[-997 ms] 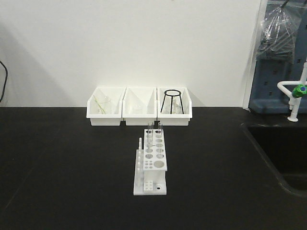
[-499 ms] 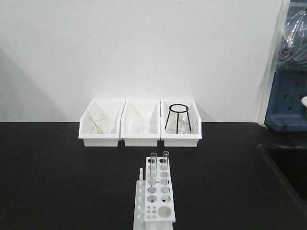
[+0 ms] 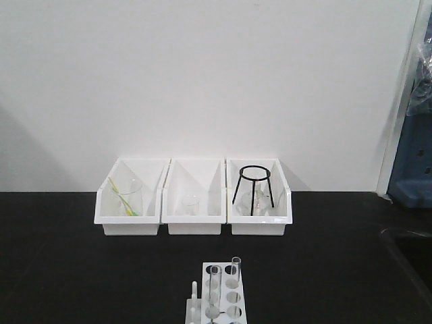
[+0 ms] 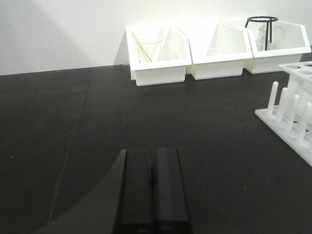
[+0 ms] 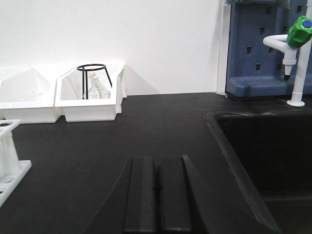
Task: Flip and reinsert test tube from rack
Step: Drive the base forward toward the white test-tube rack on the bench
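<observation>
**Status: not started.**

1. Rack position. The rack stands on the black bench top at the lower edge of the front view, in front of the three white bins and well apart from them. The frame cuts off its near part, so only the rear rows of holes are visible.

2. Tube position. Two clear tubes stand upright in the rack, open ends up: the left tube and the right tube. They look alike, and which one is the test tube to be flipped cannot be determined. Neither is lifted, tilted or inverted.

3. Left gripper. The two black fingers are pressed together with nothing between them. The gripper hangs low over bare bench. The rack lies ahead and to its right, at the frame edge, and is not touched.

4. Right gripper. The fingers are likewise together and empty. The rack shows only at the left edge of this view. The sink lies to the right.

5. Work completed. None is evident: no tube is out of the rack.

6. Work remaining. All of it:
   - separate the fingers of one gripper;
   - bring them around a tube;
   - draw the tube straight up clear of the hole;
   - invert it, probably with a hand-over between the arms;
   - lower it back into a hole.
</observation>
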